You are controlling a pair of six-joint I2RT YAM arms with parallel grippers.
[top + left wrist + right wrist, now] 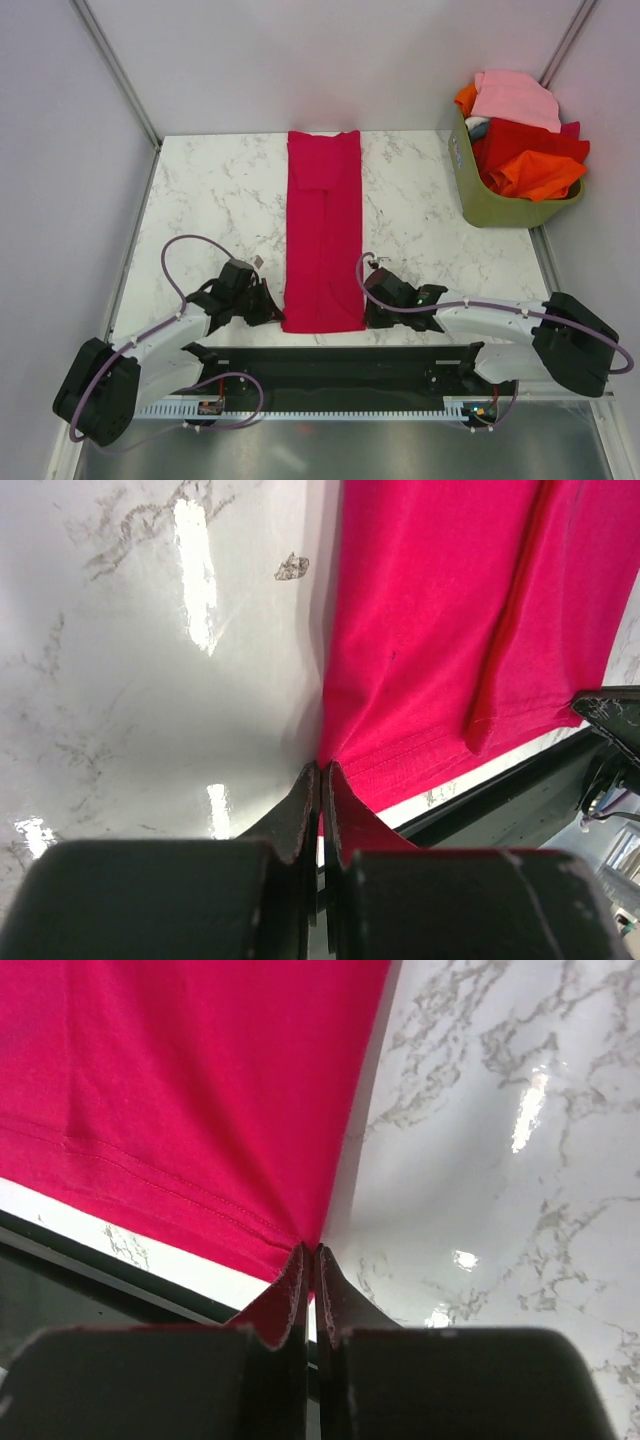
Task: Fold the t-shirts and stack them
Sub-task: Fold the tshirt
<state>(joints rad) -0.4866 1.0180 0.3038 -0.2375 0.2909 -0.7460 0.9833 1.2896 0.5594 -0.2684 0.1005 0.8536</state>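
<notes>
Down the middle of the marble counter (200,190), a crimson t-shirt (323,240) is lying flat as a long narrow strip, its hem toward the arms; the left claw (272,308) is pinching the hem's near left corner, jaws closed tight on the cloth; the right claw (372,312) is gripping the opposite corner likewise. Pink, red and orange tees (525,145) are sitting heaped in an olive-green basket (500,212) at the far right.

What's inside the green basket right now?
The green basket holds heaped cloth: a pink t-shirt on top, a red t-shirt and an orange t-shirt nearer the arms. Whatever lies deeper is covered.
</notes>
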